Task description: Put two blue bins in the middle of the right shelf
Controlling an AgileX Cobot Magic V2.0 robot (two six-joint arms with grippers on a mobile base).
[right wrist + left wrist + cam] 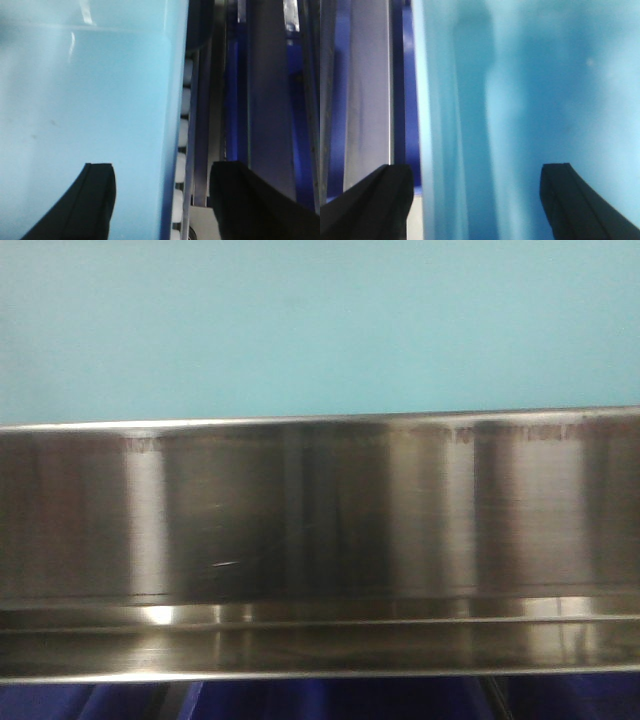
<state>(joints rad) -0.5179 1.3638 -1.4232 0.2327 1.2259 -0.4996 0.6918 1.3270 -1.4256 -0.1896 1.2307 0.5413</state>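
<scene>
Closest to the left wrist camera, the left gripper [477,200] shows as two black fingers spread wide. One is outside and one inside the side wall of a pale blue bin [530,100]. The wall runs up between them, and neither finger appears to press on it. The right gripper [165,200] mirrors this on the opposite side: its jaws are also wide apart, one finger over the bin's pale interior and the other out over the rack, with the bin's edge between them. This straddling pose is probably there so that each arm can clamp a wall and the pair can carry or push the wide bin level. Just outside the bin on the right, a line of white rollers [179,145] lies along the shelf tier, likely so that bins slide inward easily. From the front camera, the bin fills the whole upper view directly above the mirror-like steel front rail [320,530] of the right shelf's middle tier. It seems to sit on that tier or at its lip; whether it rests fully there cannot be told. Only one pale bin can be made out; no second one is visible. Farthest, below the rail, dark blue bins [330,700] occupy the lower tier.
</scene>
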